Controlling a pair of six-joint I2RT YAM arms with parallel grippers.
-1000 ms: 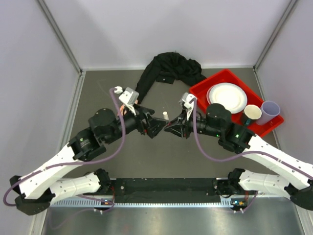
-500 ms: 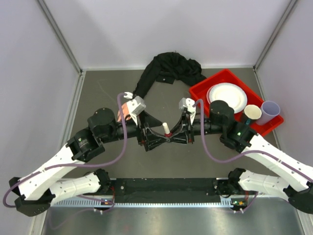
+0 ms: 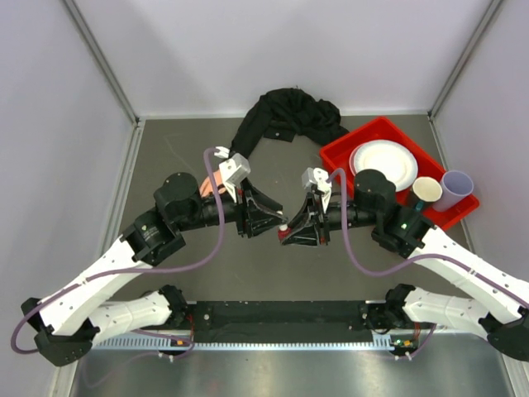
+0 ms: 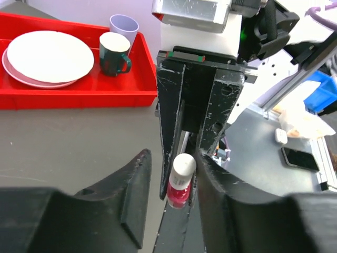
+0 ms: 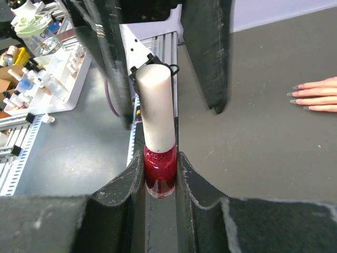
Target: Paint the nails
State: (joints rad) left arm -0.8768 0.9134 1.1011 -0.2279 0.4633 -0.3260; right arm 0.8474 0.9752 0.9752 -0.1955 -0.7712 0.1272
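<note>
Right tool [image 5: 159,158] is clamped tight on the red polish bottle [image 5: 159,176]. Left tool [image 4: 172,161] has its jaws apart, one on either side of the bottle's white cap [image 4: 184,166]. The nails [image 5: 296,100] sit on the mannequin hand [image 5: 318,95], lying flat on the bench [image 5: 253,147], well apart from the bottle.

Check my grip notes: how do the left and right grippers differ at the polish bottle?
The right gripper is shut, the left gripper open with a gap showing. The right gripper clamps the polish bottle's red glass body; the left gripper flanks its white cap. Both meet at that one bottle.
</note>
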